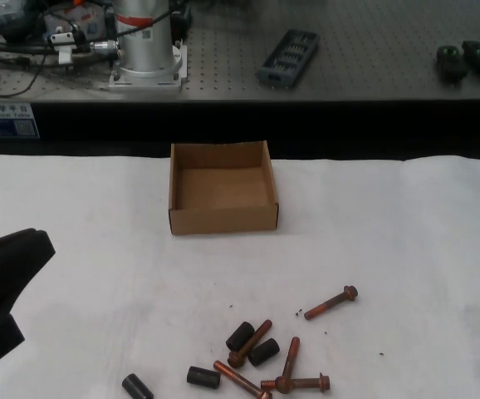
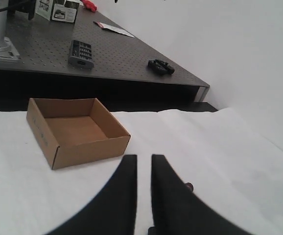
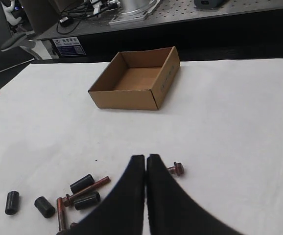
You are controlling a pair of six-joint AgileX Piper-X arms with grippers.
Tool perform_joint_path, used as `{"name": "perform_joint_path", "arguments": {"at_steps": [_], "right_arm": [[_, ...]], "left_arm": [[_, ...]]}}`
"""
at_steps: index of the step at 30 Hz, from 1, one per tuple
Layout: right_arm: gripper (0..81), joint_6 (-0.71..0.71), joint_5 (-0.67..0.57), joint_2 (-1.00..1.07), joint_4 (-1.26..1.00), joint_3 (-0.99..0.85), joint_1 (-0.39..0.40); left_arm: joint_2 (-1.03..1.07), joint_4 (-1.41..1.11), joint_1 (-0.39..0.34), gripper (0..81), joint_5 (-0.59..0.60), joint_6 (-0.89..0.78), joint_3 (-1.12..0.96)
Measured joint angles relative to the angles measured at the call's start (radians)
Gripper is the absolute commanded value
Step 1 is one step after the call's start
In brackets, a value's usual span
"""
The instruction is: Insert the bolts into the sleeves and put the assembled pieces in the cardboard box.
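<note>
An open, empty cardboard box [image 1: 223, 218] stands at the back edge of the white sheet; it also shows as the box [image 2: 90, 149] and the box [image 3: 124, 100]. Several copper bolts lie loose near the front edge, one bolt [image 1: 331, 302] apart to the right and another bolt [image 1: 250, 342] among the black sleeves. One sleeve [image 1: 240, 336] and a second sleeve [image 1: 203, 376] lie in that cluster. My left gripper [image 2: 144, 159] is shut on nothing, with a thin slit between its fingers, at the left of the sheet. My right gripper [image 3: 146, 159] is shut and empty, high above the sheet, well to the right of the bolts.
Behind the sheet runs a dark perforated bench with a silver column base [image 1: 147, 50], a grey ribbed tray [image 1: 288, 56] and two black pieces [image 1: 467, 58]. The left arm's dark body [image 1: 3, 287] sits at the sheet's left edge.
</note>
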Motion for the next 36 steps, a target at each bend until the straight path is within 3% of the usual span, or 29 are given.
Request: {"name": "perform_joint_path", "arguments": {"at_steps": [13,19,24,28,32,36], "right_arm": [[2.3,-0.003,0.000,0.000,0.006,-0.004,0.000],[2.3,-0.072,-0.007,0.000,0.111,-0.117,0.000],[2.3,-0.083,-0.009,0.011,0.205,-0.156,0.000],[2.3,-0.083,-0.009,0.048,0.273,-0.166,0.007],[2.3,-0.086,0.003,0.112,0.305,-0.179,0.060],[2.3,-0.086,0.064,0.178,0.313,-0.220,0.169]], "left_arm": [[0.000,0.000,0.000,8.5,-0.003,0.000,0.000],[0.000,0.022,0.000,8.5,0.003,0.042,-0.115],[0.000,0.171,0.000,8.5,-0.079,0.131,-0.196],[0.000,0.426,0.000,8.5,-0.120,0.250,-0.261],[0.000,0.559,0.000,8.5,-0.148,0.270,-0.276],[0.000,0.639,0.000,8.5,-0.153,0.270,-0.275]]}}
